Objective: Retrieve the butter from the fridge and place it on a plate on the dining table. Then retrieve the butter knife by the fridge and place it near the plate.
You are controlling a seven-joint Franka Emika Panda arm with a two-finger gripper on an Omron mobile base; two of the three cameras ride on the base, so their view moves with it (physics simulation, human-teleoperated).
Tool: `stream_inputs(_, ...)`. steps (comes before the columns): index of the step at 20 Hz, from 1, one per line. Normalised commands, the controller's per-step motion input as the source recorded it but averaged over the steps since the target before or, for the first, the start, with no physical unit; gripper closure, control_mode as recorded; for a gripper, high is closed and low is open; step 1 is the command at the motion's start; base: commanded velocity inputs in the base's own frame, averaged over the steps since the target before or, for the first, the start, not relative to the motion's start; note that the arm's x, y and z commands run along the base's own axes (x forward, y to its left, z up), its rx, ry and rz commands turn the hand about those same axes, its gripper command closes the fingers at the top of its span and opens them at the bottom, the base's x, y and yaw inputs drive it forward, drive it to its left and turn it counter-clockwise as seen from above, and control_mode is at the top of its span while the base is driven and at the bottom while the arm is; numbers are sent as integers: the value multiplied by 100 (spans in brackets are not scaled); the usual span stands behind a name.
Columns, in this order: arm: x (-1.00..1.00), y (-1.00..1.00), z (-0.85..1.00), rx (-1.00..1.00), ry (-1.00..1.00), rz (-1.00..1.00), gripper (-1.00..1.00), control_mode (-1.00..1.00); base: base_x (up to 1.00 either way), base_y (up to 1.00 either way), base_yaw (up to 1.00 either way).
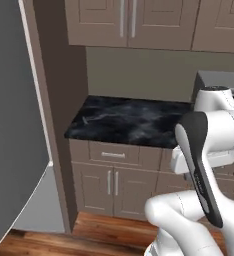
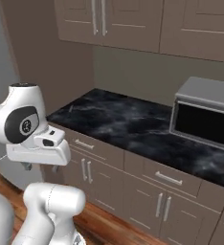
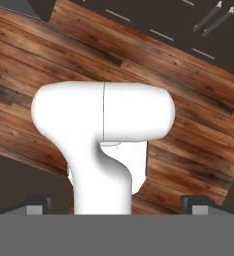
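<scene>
two small dark fingertips of the robot's gripper stand wide apart, holding nothing, aimed down at the brown plank floor, likely a tucked pose for driving. the tall silver-grey fridge stands at the left edge, its upper door swung open (only the door's outer face shows), and the butter is presumably inside. beside it, the black marbled counter over brown cabinets carries a faint thin streak that may be the butter knife. a grey microwave sits shut.
</scene>
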Motion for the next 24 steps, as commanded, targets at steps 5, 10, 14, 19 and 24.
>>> stream_inputs(5, 0, 0, 0, 0, 0, 0, -100, 100, 61, 56, 9)
stream_inputs(10, 0, 0, 0, 0, 0, 0, -100, 100, 71, 17, 38)
stream_inputs(14, 0, 0, 0, 0, 0, 0, -100, 100, 42, -29, 49)
stream_inputs(19, 0, 0, 0, 0, 0, 0, -100, 100, 7, -6, 20)
stream_inputs(24, 0, 0, 0, 0, 0, 0, -100, 100, 35, 0, -11)
